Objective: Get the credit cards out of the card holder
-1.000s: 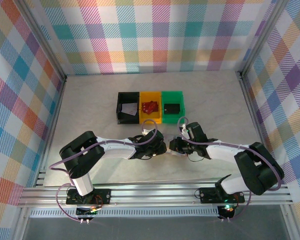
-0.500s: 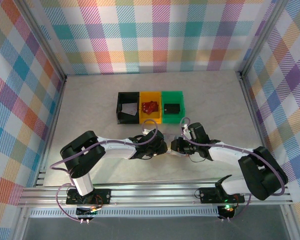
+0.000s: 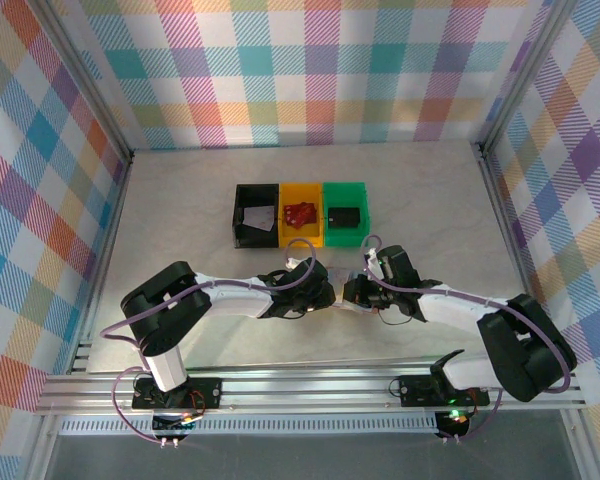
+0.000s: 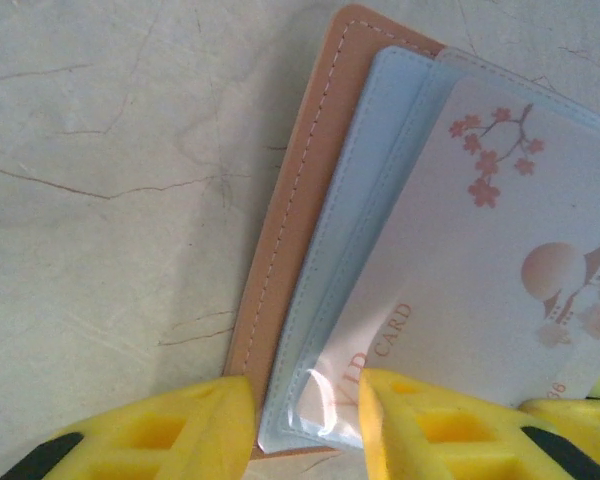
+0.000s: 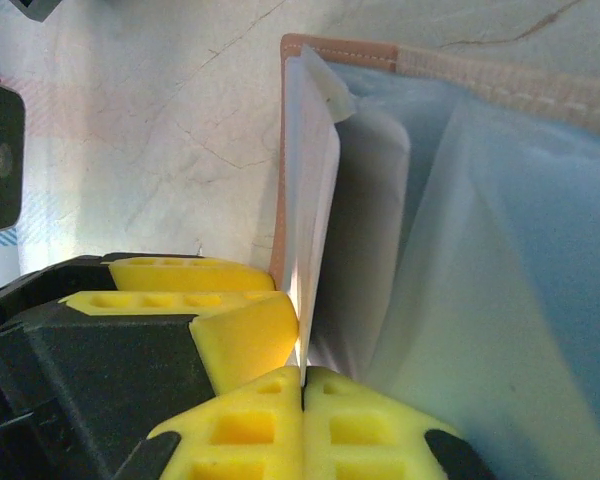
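While it lay spread open on the pale, marble-patterned table (image 4: 100, 200), the tan card holder (image 4: 285, 230) sat near the front middle of the table. It was between the two arms' tips and well in front of a row of three bins. Its stitched brown edge framed pale blue inner panels. One credit card (image 4: 500, 270), silvery with pink blossom branches and the words "VIP CARD", sat tucked inside a clear sleeve (image 4: 325, 400) on the holder.

The left gripper (image 4: 305, 395) stood over the holder's near corner with its yellow fingers (image 4: 180, 425) parted. One fingertip lay at the brown edge and the other over the card's lower end. I could not tell whether they pressed down.

The right gripper (image 5: 302, 385) met the holder from the other side, its two yellow fingertips closed tight together. A thin pale sheet (image 5: 305, 200), seen edge-on with a curled top corner, rose from the seam between them. I could not tell whether it was a card or a sleeve flap, or whether it was truly pinched.

Farther back stood the black bin (image 3: 242, 216) with a grey piece inside, the yellow bin (image 3: 302, 235) with something red, and the green bin (image 3: 345, 190) with something dark, touching side by side. Bright plaid walls (image 3: 300, 70) enclosed the table.
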Controlling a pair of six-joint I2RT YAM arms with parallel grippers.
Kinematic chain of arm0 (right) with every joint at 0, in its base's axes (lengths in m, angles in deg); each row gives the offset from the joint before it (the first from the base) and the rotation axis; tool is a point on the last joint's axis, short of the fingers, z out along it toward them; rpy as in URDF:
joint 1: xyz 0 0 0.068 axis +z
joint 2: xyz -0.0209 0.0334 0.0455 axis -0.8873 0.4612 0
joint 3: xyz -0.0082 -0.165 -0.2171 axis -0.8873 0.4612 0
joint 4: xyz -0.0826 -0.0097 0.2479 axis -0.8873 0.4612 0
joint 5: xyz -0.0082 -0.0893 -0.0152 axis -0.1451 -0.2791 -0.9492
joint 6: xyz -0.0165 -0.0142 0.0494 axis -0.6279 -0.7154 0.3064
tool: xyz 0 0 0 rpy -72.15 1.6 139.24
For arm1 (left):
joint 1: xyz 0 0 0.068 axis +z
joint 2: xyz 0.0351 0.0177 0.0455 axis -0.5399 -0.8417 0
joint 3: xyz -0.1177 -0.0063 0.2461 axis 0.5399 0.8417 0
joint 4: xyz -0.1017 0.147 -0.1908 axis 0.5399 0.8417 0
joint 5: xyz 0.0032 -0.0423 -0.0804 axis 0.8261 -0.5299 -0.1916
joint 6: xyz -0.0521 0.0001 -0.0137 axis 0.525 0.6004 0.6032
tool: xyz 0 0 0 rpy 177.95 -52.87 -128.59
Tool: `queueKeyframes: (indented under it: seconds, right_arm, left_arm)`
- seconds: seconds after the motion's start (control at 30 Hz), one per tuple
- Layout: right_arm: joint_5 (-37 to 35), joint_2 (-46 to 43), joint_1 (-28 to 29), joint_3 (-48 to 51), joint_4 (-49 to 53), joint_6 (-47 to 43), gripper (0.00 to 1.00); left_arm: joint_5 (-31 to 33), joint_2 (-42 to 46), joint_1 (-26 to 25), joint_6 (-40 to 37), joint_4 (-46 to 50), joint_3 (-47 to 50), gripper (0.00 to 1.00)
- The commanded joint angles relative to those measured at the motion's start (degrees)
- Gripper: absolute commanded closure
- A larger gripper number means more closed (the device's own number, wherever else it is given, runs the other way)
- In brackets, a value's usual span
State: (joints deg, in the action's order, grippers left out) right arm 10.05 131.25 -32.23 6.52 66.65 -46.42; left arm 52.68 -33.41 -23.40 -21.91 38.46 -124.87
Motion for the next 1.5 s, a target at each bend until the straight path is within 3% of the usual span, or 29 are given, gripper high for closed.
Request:
queueKeyframes:
  seconds: [0.0, 0.43, 1.47]
  right_arm:
    - [3.63, -1.90, 0.28, 0.02, -0.03, -1.57, 0.99]
    - [0.13, -8.39, 0.14, -0.96, 8.16, -3.55, 1.00]
    - [-3.75, -17.88, -1.47, -0.43, 17.12, -4.30, 1.00]
  left_arm:
    - [-6.53, -9.22, -1.57, 0.76, 6.76, 3.11, 0.63]
    - [-6.90, -10.31, -1.52, 0.85, 6.43, 2.38, 0.63]
    - [-7.54, -11.14, -1.50, 1.21, 5.86, 2.08, 0.63]
